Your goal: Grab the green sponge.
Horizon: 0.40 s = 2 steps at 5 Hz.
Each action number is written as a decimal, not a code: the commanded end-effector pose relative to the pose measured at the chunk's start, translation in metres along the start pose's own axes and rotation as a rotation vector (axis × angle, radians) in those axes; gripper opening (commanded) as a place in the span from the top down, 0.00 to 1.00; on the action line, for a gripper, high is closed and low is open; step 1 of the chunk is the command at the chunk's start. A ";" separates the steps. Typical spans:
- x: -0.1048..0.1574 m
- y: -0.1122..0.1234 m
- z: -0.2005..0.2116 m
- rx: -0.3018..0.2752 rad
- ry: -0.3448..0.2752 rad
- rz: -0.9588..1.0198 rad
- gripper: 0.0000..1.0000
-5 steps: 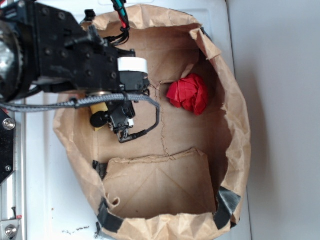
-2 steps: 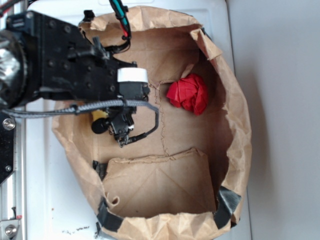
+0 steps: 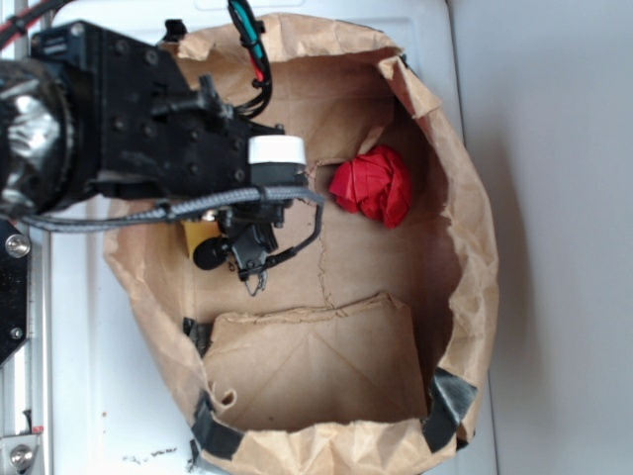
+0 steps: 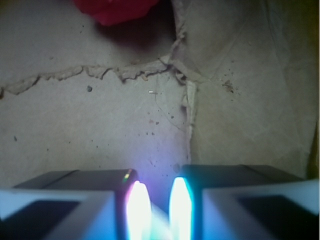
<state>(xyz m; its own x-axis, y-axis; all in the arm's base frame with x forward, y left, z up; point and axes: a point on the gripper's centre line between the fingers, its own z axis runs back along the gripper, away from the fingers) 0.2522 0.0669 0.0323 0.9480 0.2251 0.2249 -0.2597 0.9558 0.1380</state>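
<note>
Yellow foam is showing as a small patch at the left of the paper bag's floor in the exterior view: this is the green sponge [image 3: 199,236], mostly hidden under the black arm [image 3: 148,139] that is reaching in from the left. Its dark-green face cannot be made out. The gripper [image 3: 247,259] is hanging just to the right of that patch, pointing down at the bag floor, with a black roller-like part [image 3: 209,257] sitting right beside the sponge.

In the wrist view the two fingers [image 4: 75,185] are lying close together at the bottom edge, with only a narrow bright gap between them and bare cardboard showing past them. Nothing is appearing between them, so the jaws are looking nearly closed and empty, though glare is washing out the gap itself. Whether the sponge is touching the gripper cannot be told.

A red fabric ball [image 3: 373,186] is resting well apart, to the right and toward the far side of the bag [image 3: 465,247]. The brown paper bag is lying open on a white surface [image 3: 99,396], its crumpled rim patched with black tape [image 3: 445,406] at the near corners. A torn seam is running across the bag floor.
</note>
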 end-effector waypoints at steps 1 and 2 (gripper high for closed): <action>0.015 0.004 0.008 -0.006 -0.045 0.002 1.00; 0.019 0.003 0.012 -0.018 -0.039 0.010 1.00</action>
<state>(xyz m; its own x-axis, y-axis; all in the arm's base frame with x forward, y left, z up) 0.2564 0.0666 0.0366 0.9457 0.2442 0.2143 -0.2728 0.9551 0.1155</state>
